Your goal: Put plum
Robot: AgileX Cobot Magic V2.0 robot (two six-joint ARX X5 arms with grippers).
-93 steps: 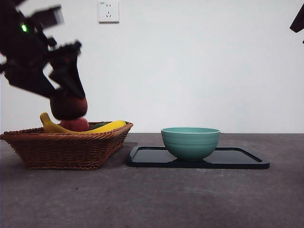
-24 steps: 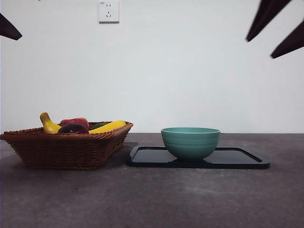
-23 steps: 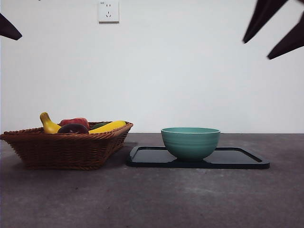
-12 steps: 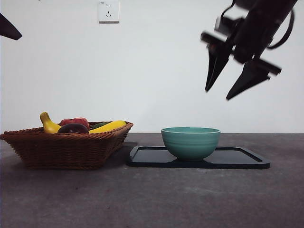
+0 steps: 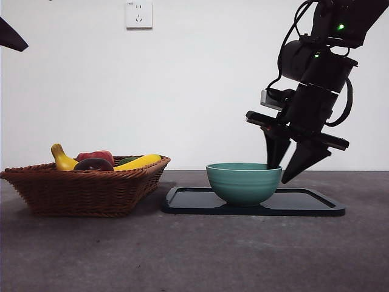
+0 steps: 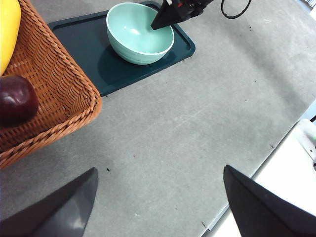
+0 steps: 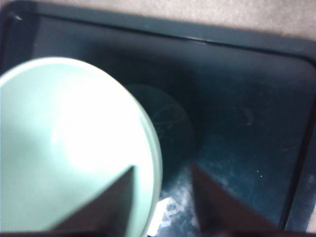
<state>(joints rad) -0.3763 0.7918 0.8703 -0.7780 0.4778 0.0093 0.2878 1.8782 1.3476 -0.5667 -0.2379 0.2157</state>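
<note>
The dark maroon plum (image 5: 93,164) lies in the wicker basket (image 5: 79,191) at the left, next to a red fruit (image 5: 97,156). The left wrist view shows the plum (image 6: 17,100) just inside the basket's rim (image 6: 74,94). My left gripper (image 6: 158,170) hangs open and empty high over the table, a black tip (image 5: 9,36) in the front view. My right gripper (image 5: 278,173) is open at the right rim of the green bowl (image 5: 243,182), one jaw inside and one outside. From the right wrist, its jaws (image 7: 163,168) straddle the bowl's rim (image 7: 155,148).
The bowl (image 6: 138,32) stands on a dark tray (image 5: 310,205) right of the basket. A banana (image 5: 61,159) and another yellow fruit (image 5: 140,162) also lie in the basket. Bare grey table runs along the front. A white edge (image 6: 291,163) borders the table.
Earlier my left gripper held the plum above the basket; now the plum lies in it and that arm has withdrawn. My right arm has come down from the top right to the bowl's rim.
</note>
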